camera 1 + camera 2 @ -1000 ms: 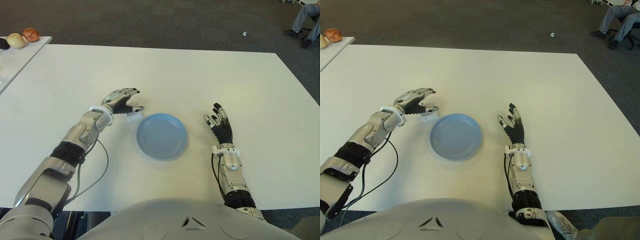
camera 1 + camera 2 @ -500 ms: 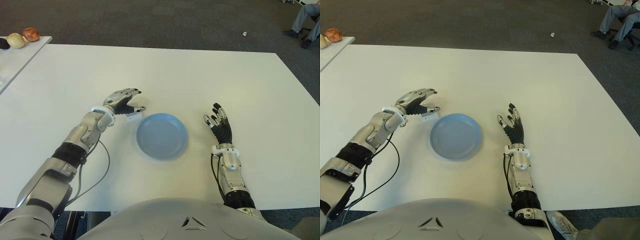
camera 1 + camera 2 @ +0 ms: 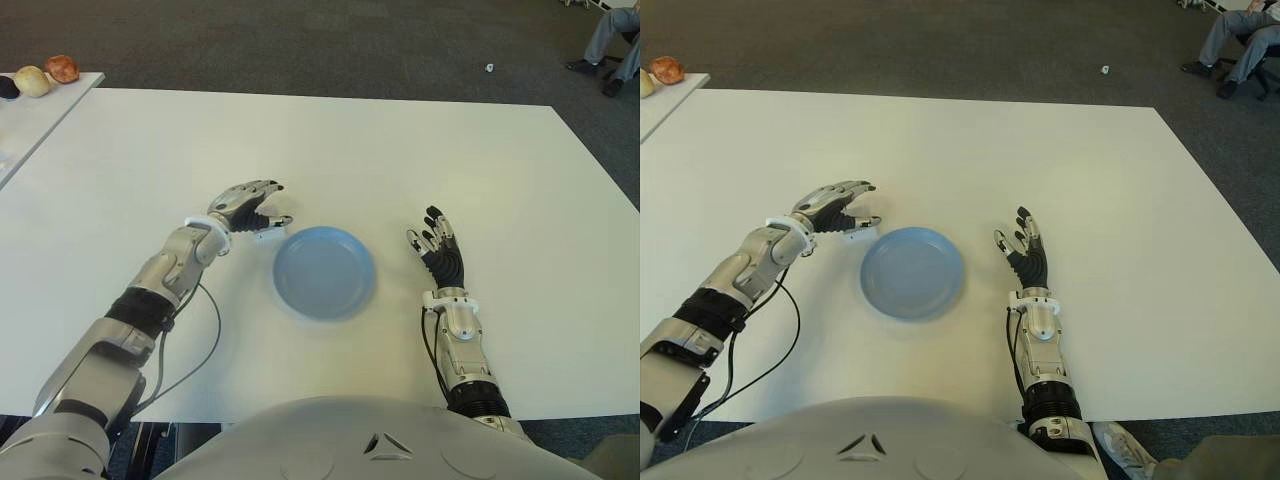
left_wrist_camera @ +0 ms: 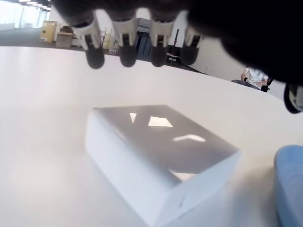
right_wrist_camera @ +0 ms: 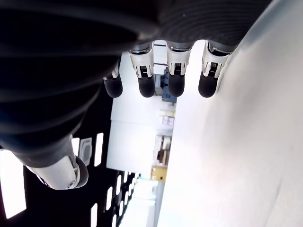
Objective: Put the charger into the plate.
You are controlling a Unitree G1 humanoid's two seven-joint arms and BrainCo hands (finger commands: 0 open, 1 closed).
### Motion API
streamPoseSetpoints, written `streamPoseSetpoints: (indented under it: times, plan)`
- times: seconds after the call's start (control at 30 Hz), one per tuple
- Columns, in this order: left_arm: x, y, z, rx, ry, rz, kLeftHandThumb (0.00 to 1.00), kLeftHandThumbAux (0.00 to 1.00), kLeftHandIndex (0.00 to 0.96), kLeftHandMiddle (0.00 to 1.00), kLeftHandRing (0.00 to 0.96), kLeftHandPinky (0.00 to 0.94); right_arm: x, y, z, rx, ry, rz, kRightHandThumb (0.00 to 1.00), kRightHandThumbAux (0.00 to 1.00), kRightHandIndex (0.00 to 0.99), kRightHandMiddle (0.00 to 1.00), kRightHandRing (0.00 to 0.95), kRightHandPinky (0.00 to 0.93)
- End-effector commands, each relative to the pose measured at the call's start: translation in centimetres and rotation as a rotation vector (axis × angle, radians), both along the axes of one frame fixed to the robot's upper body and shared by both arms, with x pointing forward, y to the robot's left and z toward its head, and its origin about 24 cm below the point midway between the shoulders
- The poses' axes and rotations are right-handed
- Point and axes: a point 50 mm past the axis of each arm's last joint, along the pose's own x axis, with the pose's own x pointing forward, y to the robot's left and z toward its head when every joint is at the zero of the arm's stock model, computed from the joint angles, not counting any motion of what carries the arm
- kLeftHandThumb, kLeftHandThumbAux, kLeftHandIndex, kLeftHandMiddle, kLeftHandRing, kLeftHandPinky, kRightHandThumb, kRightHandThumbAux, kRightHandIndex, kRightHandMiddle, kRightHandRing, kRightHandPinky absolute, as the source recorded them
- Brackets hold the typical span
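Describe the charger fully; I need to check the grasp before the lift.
The charger is a small white block with flat glossy faces and squared edges; no prongs or cable show. It lies flat on the white table, just left of the blue plate, outside it. The left hand arches over it, fingers spread above without visibly touching it.

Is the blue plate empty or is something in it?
Empty. The plate shows only bare blue; the charger lies on the table beside it, under the left robot hand.
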Motion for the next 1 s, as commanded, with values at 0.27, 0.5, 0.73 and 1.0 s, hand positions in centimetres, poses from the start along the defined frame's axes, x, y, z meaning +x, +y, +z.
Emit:
streamPoseSetpoints:
  times: [0.27,0.5,0.73,1.0]
  plan:
    - [-0.7,0.1,-1.4,0.002,0.050,0.010,0.200,0.195,0.000,0.000,0.000,0.011,-1.6,-0.4,-1.9,0.018,0.094,-0.011,0.013,0.654,0.044,0.077,0.061,0.071]
    - [-0.8,0.2,-1.7,0.005,0.057,0.017,0.200,0.195,0.000,0.000,0.000,0.020,-1.6,-0.6,-2.0,0.012,0.089,0.000,0.013,0.612,0.047,0.088,0.069,0.072]
    - [-0.6,0.6,-2.1,0.013,0.058,0.025,0.192,0.199,0.000,0.000,0.000,0.024,-1.6,-0.7,-2.0,0.008,0.090,0.005,0.010,0.581,0.044,0.086,0.066,0.065]
    - [-0.5,0.7,-2.4,0.024,0.059,0.030,0.186,0.196,0.000,0.000,0.000,0.026,-1.6,-0.9,-2.0,0.006,0.089,0.008,0.017,0.574,0.044,0.083,0.064,0.066]
